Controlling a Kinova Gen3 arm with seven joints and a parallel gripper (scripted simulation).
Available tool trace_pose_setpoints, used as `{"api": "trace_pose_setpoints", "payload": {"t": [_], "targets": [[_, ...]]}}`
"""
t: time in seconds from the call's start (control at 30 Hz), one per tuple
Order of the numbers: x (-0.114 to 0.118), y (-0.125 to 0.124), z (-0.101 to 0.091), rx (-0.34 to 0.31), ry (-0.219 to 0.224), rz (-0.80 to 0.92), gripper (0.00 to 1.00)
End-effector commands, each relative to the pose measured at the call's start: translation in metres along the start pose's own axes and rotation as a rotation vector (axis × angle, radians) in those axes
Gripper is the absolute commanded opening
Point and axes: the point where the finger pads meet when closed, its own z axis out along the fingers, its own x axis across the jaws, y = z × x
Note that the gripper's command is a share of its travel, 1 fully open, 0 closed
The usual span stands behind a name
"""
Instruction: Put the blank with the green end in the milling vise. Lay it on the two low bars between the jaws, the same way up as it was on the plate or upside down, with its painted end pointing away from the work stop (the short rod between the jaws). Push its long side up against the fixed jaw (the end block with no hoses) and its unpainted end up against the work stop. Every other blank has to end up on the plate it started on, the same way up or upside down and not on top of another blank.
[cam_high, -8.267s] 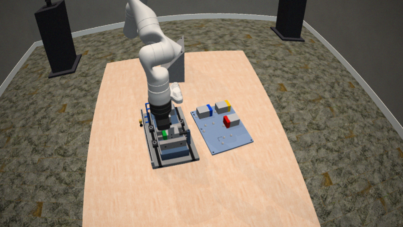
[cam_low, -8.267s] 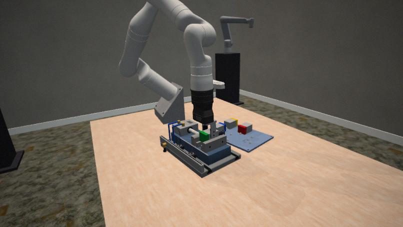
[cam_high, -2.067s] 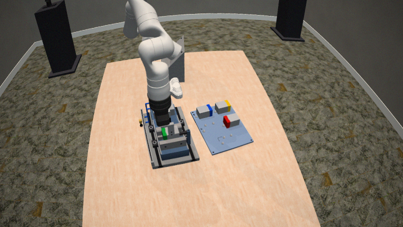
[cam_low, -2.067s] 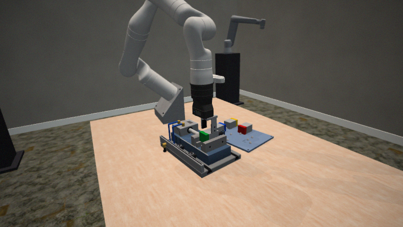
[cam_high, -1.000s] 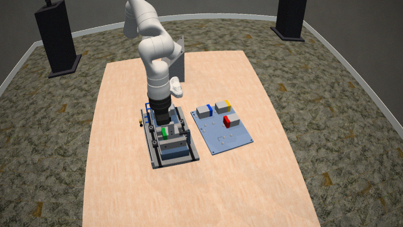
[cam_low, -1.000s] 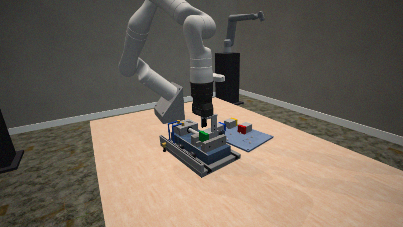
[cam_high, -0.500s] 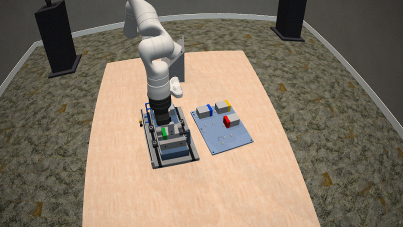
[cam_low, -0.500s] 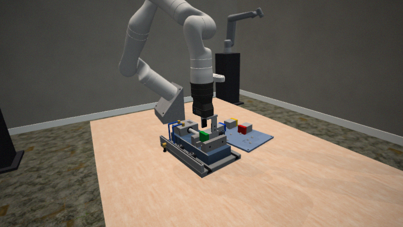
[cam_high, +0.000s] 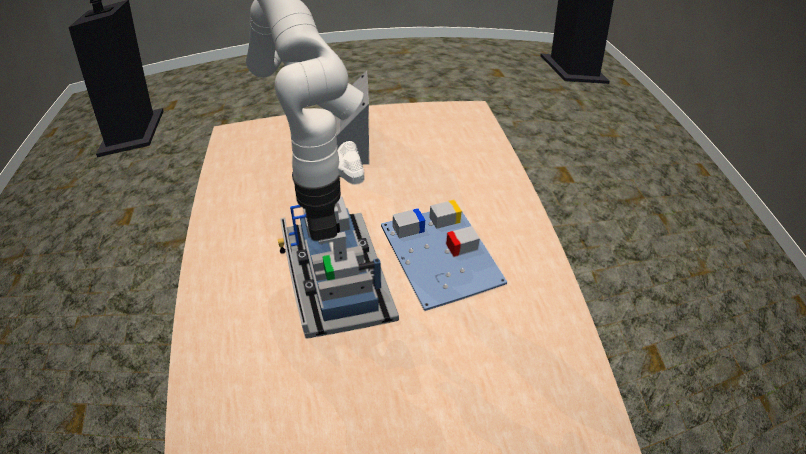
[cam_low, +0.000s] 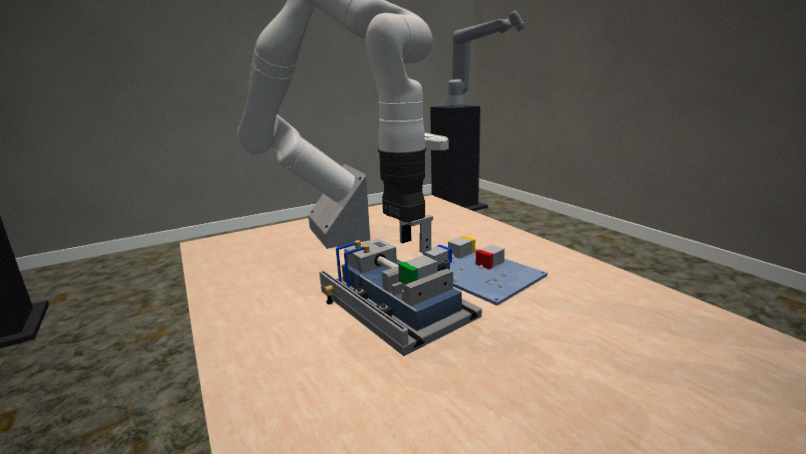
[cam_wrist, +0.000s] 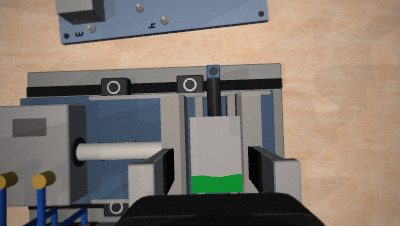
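Observation:
The blank with the green end lies in the milling vise between the jaws, its green end toward the camera in the wrist view. Its unpainted end meets the black work stop rod. Its right long side lies along the fixed jaw, and a narrow gap shows on the moving-jaw side. My gripper is open and empty, with its fingers on either side of the blank. In the exterior view the gripper hangs just above the blank.
The blue plate right of the vise holds three blanks, with blue, yellow and red ends. The vise's ram and blue hoses are on the moving-jaw side. Black pillars stand beyond the table.

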Motion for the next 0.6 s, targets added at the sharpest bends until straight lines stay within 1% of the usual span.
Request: {"api": "trace_pose_setpoints", "payload": {"t": [0.0,0.17,0.23,0.27,0.57], "targets": [[0.004,-0.002,-0.017,0.005,0.017,-0.002,1.0],[0.004,-0.002,-0.037,0.005,0.017,-0.002,1.0],[0.004,-0.002,-0.037,0.005,0.017,-0.002,1.0],[0.002,-0.001,-0.034,0.002,0.008,-0.001,1.0],[0.003,-0.002,-0.06,0.004,0.014,-0.002,1.0]]}}
